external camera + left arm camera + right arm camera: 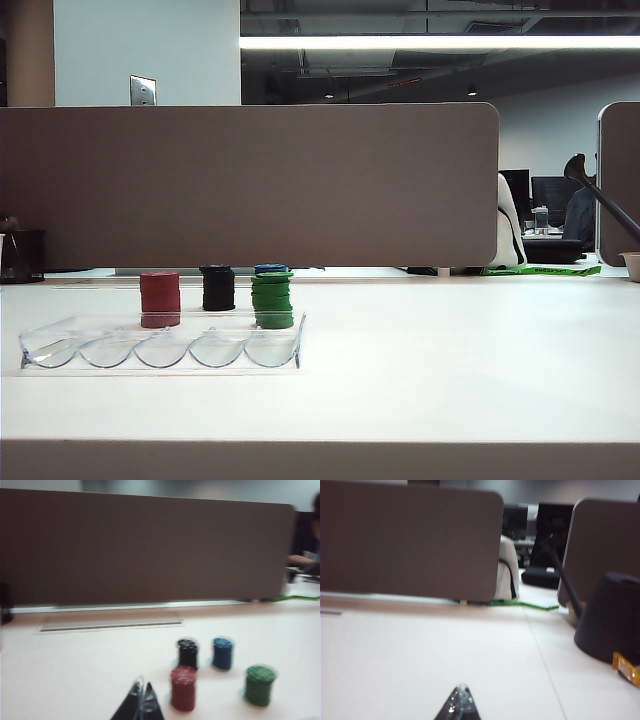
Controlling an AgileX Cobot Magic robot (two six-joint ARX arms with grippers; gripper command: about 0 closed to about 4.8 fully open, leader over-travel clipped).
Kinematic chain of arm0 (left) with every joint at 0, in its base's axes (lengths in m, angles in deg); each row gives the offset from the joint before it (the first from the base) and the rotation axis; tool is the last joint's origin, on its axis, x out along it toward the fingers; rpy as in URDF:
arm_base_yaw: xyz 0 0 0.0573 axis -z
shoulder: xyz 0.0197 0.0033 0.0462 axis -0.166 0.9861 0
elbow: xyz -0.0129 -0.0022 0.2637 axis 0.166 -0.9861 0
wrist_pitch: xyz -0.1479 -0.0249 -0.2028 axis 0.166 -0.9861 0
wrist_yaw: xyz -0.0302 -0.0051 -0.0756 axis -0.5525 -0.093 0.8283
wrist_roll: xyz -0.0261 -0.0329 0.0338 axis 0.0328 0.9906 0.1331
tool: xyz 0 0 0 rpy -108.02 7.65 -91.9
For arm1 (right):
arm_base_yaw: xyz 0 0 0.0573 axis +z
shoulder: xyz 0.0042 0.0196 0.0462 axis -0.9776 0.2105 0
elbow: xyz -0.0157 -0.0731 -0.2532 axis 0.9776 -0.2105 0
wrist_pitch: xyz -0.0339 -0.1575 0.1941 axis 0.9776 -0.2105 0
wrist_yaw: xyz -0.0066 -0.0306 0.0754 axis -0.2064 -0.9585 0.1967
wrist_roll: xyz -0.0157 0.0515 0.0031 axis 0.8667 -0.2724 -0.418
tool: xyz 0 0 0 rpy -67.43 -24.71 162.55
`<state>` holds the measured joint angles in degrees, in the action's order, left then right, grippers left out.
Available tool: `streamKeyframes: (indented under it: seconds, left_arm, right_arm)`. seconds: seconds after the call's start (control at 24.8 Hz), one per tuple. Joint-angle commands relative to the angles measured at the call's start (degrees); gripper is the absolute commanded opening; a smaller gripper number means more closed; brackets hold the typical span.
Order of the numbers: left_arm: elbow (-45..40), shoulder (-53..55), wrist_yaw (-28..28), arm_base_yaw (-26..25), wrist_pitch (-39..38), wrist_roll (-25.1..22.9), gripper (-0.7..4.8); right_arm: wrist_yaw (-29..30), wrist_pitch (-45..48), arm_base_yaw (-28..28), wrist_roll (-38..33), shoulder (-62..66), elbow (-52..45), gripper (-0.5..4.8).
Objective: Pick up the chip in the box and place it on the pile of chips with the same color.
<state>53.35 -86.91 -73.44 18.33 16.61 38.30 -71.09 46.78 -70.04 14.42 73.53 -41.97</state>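
Showing no readable writing: left hand (141,700) and right hand (460,702) both pressed together.

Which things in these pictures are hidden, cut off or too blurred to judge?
- Blue stack: exterior view, mostly hidden behind green stack.
- Clear tray: exterior view, grooves seen edge-on, so contents unclear.
- Left gripper: left wrist view, blurred, cut by frame edge.
- Right gripper: right wrist view, only tips visible.

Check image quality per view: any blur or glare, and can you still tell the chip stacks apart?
Exterior view: sharp; bright ceiling strip, box catches highlights, red stack, black stack, green pile distinct. Left wrist view: soft blur throughout, stack colours still readable, left tool shut at the frame edge. Right wrist view: mildly soft, no chips, right tool shut.
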Motion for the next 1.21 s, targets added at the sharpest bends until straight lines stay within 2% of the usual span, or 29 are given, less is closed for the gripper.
streamKeyframes:
  seconds: [0.04, 0.12, 0.2, 0.48, 0.65, 1.17, 1.21]
  left_arm:
    - [0.13, 0.04, -2.82, -0.15, -0.92, -0.90, -0.06]
    - [0.13, 0.04, -2.89, -0.17, -1.03, -3.69, -0.06]
    - [0.13, 0.04, -3.10, -0.39, -1.20, -4.33, -0.06]
    - [0.13, 0.07, -2.56, -4.42, -3.21, -4.02, -0.06]
    - [0.13, 0.04, 2.38, -7.02, -3.21, -3.65, -0.06]
    - [0.13, 0.04, 3.23, -7.19, -3.58, -3.39, -0.06]
    - [0.13, 0.04, 3.23, -7.19, -3.58, -2.23, -0.06]
  right_arm:
    - [-0.13, 1.64, -0.42, 0.33, -0.02, -0.07, -0.05]
    - [-0.13, 0.98, -0.44, 0.44, -0.02, -0.07, -0.05]
    - [0.04, 0.35, -0.44, 0.72, -0.02, -0.07, -0.05]
    - [0.09, -1.88, -0.42, 1.95, -0.02, -0.07, -0.05]
    - [0.17, -2.84, -0.42, 1.95, -0.02, -0.07, -0.05]
    - [1.07, -4.00, -0.50, 6.64, 0.02, -0.07, -0.05]
    - [1.38, -4.07, -1.11, 6.62, 0.02, -0.07, -0.05]
